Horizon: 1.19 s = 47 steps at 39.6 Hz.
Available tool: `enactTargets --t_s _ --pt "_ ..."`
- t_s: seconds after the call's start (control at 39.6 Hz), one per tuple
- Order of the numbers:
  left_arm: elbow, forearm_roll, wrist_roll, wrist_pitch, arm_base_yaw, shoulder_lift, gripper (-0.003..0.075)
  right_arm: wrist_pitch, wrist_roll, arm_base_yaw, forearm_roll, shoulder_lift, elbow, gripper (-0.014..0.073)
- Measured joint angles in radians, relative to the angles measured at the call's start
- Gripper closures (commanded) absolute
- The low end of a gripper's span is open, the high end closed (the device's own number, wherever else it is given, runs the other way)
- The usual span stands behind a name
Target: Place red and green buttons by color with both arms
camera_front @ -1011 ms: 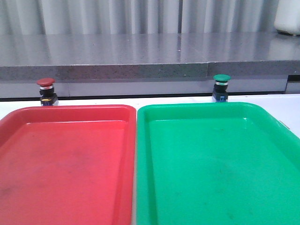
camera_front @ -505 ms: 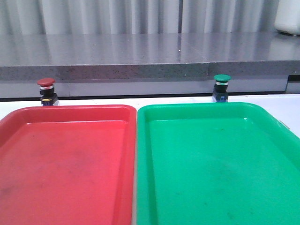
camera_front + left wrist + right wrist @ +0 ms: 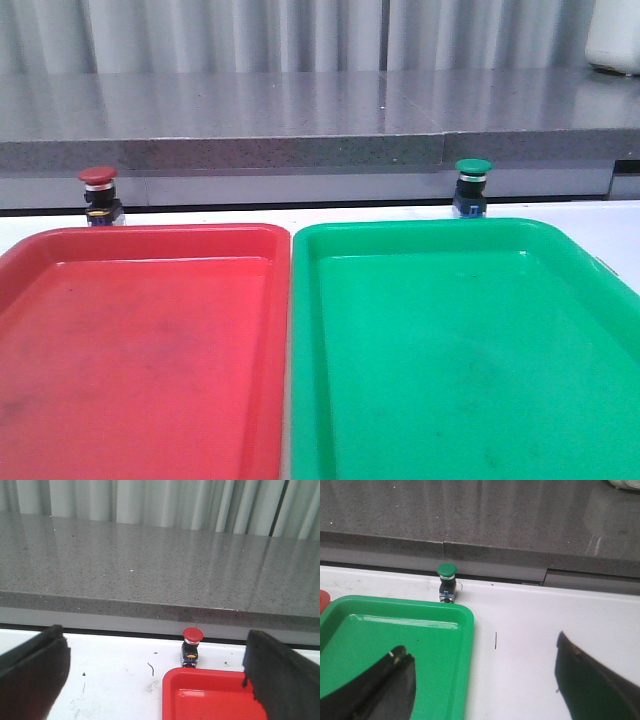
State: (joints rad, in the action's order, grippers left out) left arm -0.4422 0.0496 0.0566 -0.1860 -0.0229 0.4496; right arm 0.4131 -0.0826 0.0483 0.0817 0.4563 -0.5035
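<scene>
Red button (image 3: pixel 98 178) and green button (image 3: pixel 473 169) show no readable writing.

Two buttons: red button (image 3: pixel 98 177), green button (image 3: pixel 473 167); two trays: red tray (image 3: pixel 140 240), green tray (image 3: pixel 440 232).

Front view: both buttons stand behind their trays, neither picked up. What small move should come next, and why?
Probably advance both open end effectors toward the buttons. The red button and green button stand upright on the white table beyond the red tray and green tray; left end effector and right end effector hold nothing.
</scene>
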Motion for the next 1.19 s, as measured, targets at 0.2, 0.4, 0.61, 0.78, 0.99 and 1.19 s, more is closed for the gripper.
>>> enactTargets --t_s 0.2,0.4,0.61,0.78,0.99,1.19 --pt "-0.045 0.008 0.0 -0.044 0.0 0.103 0.0048 0.0 0.0 0.0 0.0 0.0 0.0 0.0004" --pt "-0.189 0.009 -0.03 -0.124 0.021 0.335 0.0048 0.0 0.0 0.0 0.0 0.0 0.0 0.0004" --pt "-0.356 0.009 -0.042 -0.184 0.095 0.587 0.0048 0.002 0.0 0.0 0.0 0.0 0.0 0.0004" --pt "-0.574 0.01 -0.046 -0.303 0.125 0.836 0.0048 0.002 0.0 0.0 0.0 0.0 0.0 0.0004" --pt "-0.868 -0.007 -0.046 -0.49 0.126 1.124 0.0048 0.002 0.0 0.0 0.0 0.0 0.0 0.0004" --pt "-1.116 -0.027 -0.046 -0.611 0.131 1.393 0.0049 0.002 0.0 0.0 0.0 0.0 0.0 0.0004"
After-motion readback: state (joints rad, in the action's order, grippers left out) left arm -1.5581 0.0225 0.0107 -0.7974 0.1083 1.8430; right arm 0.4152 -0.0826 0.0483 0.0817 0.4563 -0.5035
